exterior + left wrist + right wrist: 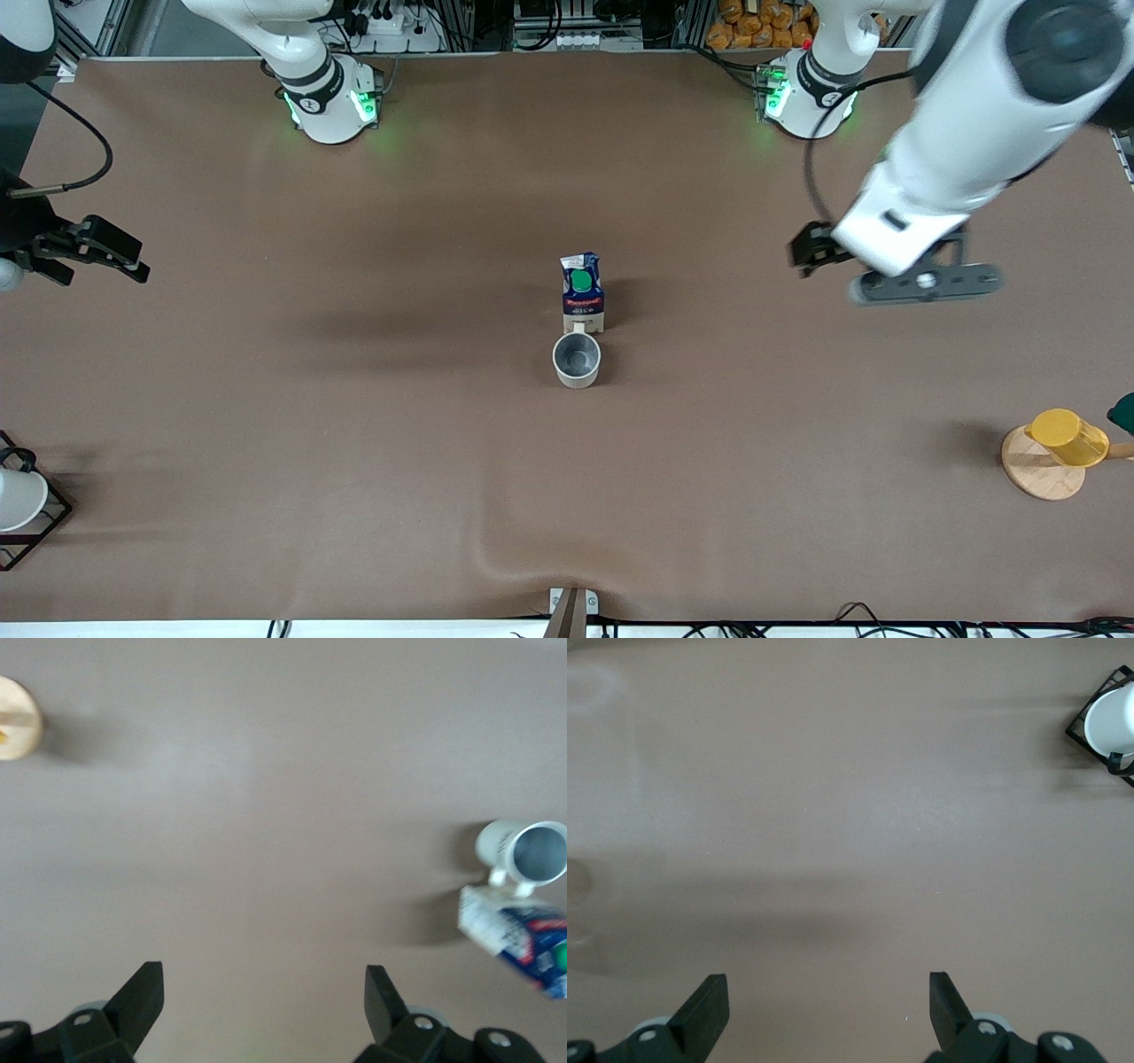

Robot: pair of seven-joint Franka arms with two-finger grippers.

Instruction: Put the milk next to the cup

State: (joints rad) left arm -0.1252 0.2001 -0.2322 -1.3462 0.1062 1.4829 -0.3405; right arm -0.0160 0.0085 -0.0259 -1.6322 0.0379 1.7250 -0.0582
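Observation:
The milk (582, 293), a dark-blue and white carton with a green cap and red band, stands upright at the table's middle. The cream-beige cup (577, 359) with a grey inside stands right beside it, nearer to the front camera, its small handle toward the carton. Both show in the left wrist view, the cup (523, 853) and the milk (518, 936). My left gripper (811, 248) is open and empty, up over bare table toward the left arm's end; its fingertips (142, 988) are wide apart. My right gripper (111, 252) is open and empty over the table's right-arm end.
A yellow cup (1067, 437) on a wooden disc (1038, 467) stands near the left arm's end, close to the front camera. A white cup (18, 498) in a black wire rack (40, 523) stands at the right arm's end; it also shows in the right wrist view (1109, 722).

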